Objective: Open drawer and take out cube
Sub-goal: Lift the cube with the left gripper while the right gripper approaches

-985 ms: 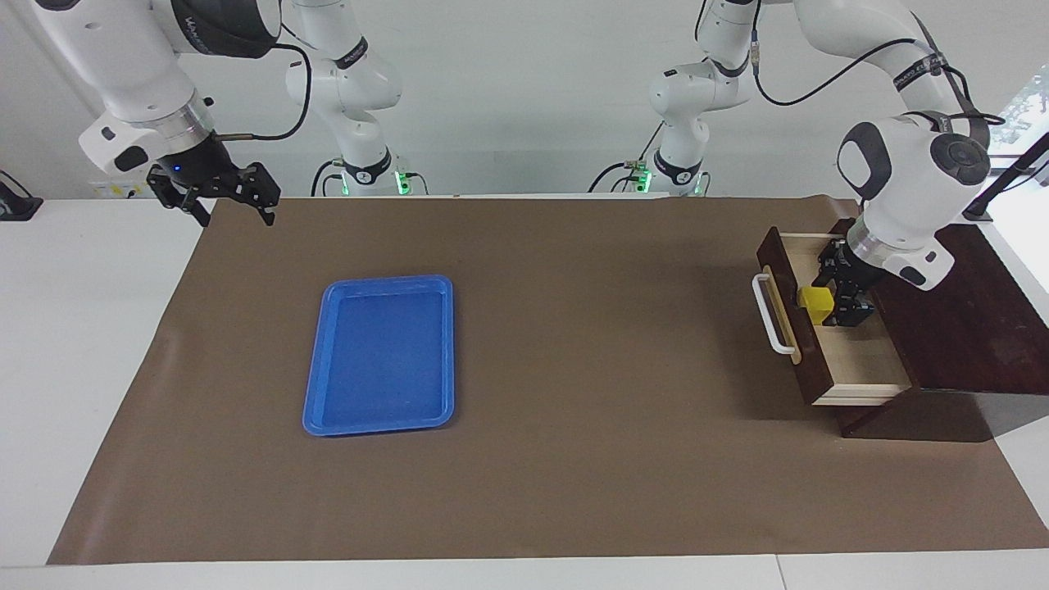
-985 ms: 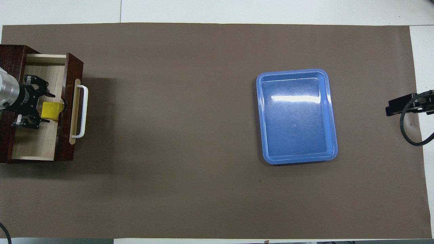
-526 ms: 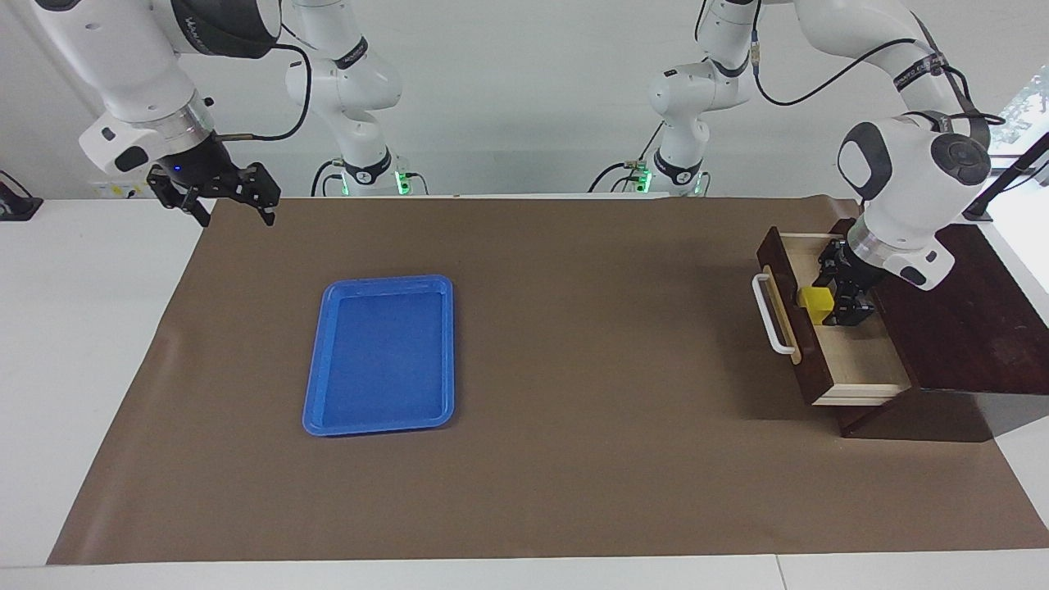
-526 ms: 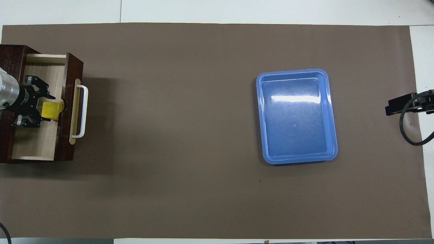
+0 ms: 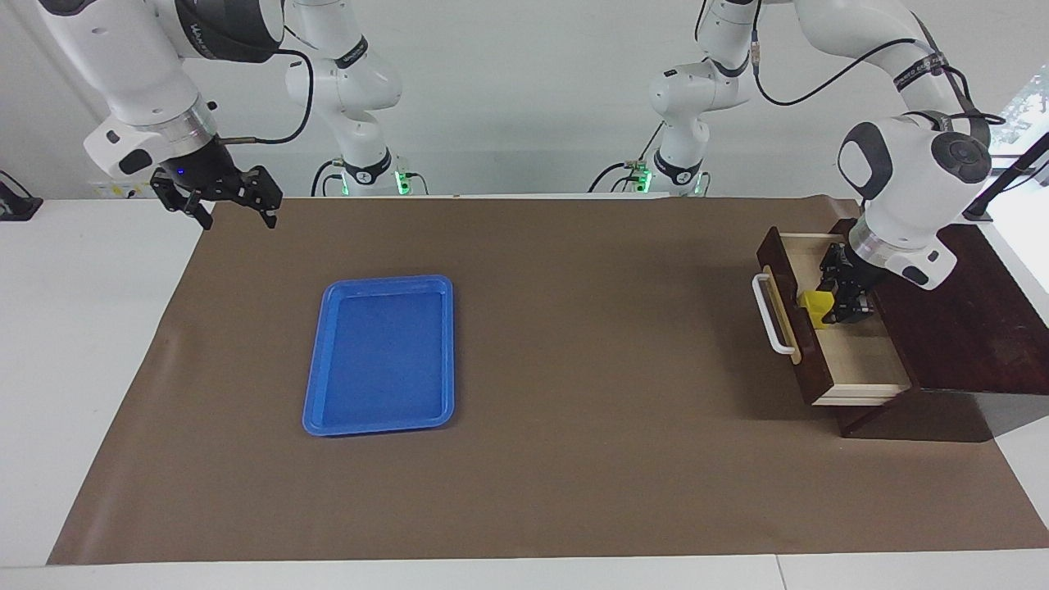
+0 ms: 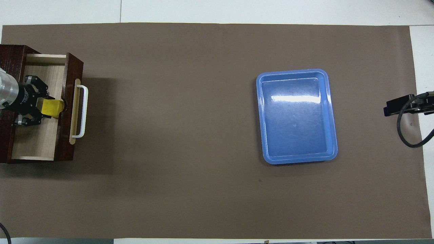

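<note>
Facing the robots from across the table, the high camera shows a brown mat (image 5: 533, 369) covering most of a white tabletop. At the left arm's end stands a dark wooden box (image 5: 959, 328) with its drawer (image 5: 856, 360) pulled out toward the middle of the table, pale wood inside and a white bar handle (image 5: 769, 313) on its front. The left gripper (image 5: 828, 305) reaches down into the drawer, its fingers clamped on the yellow cube (image 5: 816, 306), which sits tilted just inside the drawer front. The right gripper (image 5: 233, 205) hangs in the air over the mat's edge at the right arm's end, waiting with its fingers spread wide and nothing between them. A blue tray (image 5: 381, 354) lies flat on the mat, toward the right arm's end, well apart from the drawer.

Looking steeply down from above the robots, the overhead camera shows the same open drawer (image 6: 37, 135) at the mat's edge, handle (image 6: 81, 111) pointing toward the tray (image 6: 328, 115). The left gripper (image 6: 47, 105) comes in over the box, closed on the cube (image 6: 52, 106), close against the inside of the drawer front. Only a dark part of the right gripper (image 6: 400, 105) shows at the frame's edge; its fingers cannot be judged here
</note>
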You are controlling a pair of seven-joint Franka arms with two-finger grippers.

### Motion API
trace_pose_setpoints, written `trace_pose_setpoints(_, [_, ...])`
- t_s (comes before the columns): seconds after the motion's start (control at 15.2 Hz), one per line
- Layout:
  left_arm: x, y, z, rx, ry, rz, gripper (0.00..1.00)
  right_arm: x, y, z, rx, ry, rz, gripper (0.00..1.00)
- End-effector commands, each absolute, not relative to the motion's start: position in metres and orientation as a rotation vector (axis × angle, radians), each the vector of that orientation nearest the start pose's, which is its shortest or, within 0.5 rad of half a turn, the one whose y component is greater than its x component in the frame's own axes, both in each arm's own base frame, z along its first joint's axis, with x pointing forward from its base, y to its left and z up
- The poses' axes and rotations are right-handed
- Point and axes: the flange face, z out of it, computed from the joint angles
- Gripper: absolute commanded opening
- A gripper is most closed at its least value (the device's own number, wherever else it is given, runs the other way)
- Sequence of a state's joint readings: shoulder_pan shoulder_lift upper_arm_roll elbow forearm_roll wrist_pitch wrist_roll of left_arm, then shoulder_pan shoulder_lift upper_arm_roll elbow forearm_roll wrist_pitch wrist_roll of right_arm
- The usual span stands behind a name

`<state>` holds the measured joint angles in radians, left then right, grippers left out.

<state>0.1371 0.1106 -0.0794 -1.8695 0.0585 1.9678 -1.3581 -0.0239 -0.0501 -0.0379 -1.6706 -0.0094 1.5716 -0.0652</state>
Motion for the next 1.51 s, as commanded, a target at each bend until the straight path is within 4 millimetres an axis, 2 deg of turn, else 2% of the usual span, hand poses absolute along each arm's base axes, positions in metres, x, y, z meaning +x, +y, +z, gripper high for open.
trace_pose_setpoints(0.0, [0.592,0.038,0.477,-2.369,-1.992,-0.062,0.00,0.527,-0.042,0.603,-3.093,0.086,0.034,1.00])
trace_pose_setpoints(0.2, [0.612,0.032,0.514,-2.352,-1.981,-0.014,0.00,0.525,-0.042,0.598,-3.069,0.192,0.035,1.00])
trace_pose_setpoints(0.26, [0.618,0.021,0.521,-2.354,-1.958,0.011,0.00,0.525,-0.041,0.598,-3.056,0.249,0.025,1.00])
trace_pose_setpoints(0.39, [0.617,-0.010,0.532,-2.346,-1.902,0.050,0.00,0.526,-0.037,0.592,-3.005,0.380,0.038,1.00])
trace_pose_setpoints(0.53, [0.624,-0.038,0.548,-2.286,-1.949,0.041,0.00,0.526,-0.025,0.584,-2.934,0.585,0.045,1.00])
trace_pose_setpoints(0.59, [0.626,-0.054,0.549,-2.257,-1.968,0.050,0.00,0.523,-0.020,0.582,-2.898,0.663,0.058,1.00])
trace_pose_setpoints(0.66, [0.626,-0.075,0.556,-2.240,-1.997,0.037,0.00,0.521,-0.013,0.577,-2.849,0.752,0.088,1.00])
trace_pose_setpoints(0.85, [0.618,-0.142,0.558,-2.169,-2.086,0.006,0.00,0.522,0.006,0.569,-2.714,0.995,0.164,1.00])
trace_pose_setpoints(0.99, [0.608,-0.188,0.565,-2.146,-2.158,0.028,0.00,0.527,0.023,0.555,-2.601,1.140,0.252,1.00])
trace_pose_setpoints(1.18, [0.591,-0.245,0.569,-2.147,-2.213,0.020,0.00,0.543,0.074,0.529,-2.464,1.330,0.347,1.00])
trace_pose_setpoints(1.38, [0.583,-0.274,0.572,-2.147,-2.269,0.045,0.00,0.558,0.123,0.509,-2.293,1.491,0.394,1.00])
trace_pose_setpoints(1.45, [0.581,-0.282,0.572,-2.150,-2.288,0.045,0.00,0.561,0.144,0.501,-2.261,1.532,0.401,1.00])
